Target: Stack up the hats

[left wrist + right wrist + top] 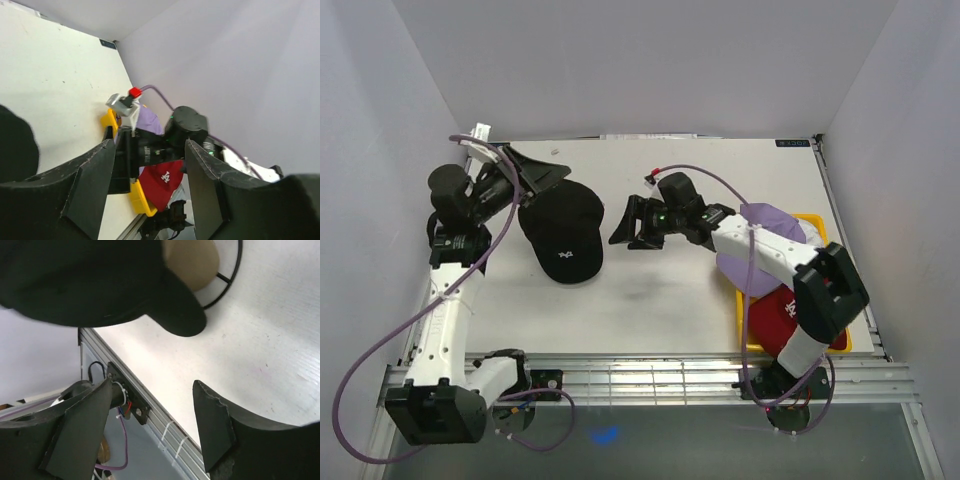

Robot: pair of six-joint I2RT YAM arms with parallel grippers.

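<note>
A black cap point(565, 235) with a white logo lies on the table at centre left. It fills the top of the right wrist view point(100, 280), with a tan patch point(192, 260) beside it. My left gripper point(548, 175) is open and empty just behind the black cap, and shows open in its own view point(150, 150). My right gripper point(628, 232) is open and empty just right of the cap's brim, and shows open in its own view point(152, 390). A lavender cap point(765, 245) and a dark red cap point(780, 315) lie on the yellow tray point(815, 225). A white cap is partly in view beside the lavender cap.
The yellow tray stands at the table's right edge. In the left wrist view the right arm point(185, 127) stands before the lavender cap point(150, 120), the red cap point(162, 180) and the tray point(137, 197). An aluminium rail point(650, 380) runs along the near edge.
</note>
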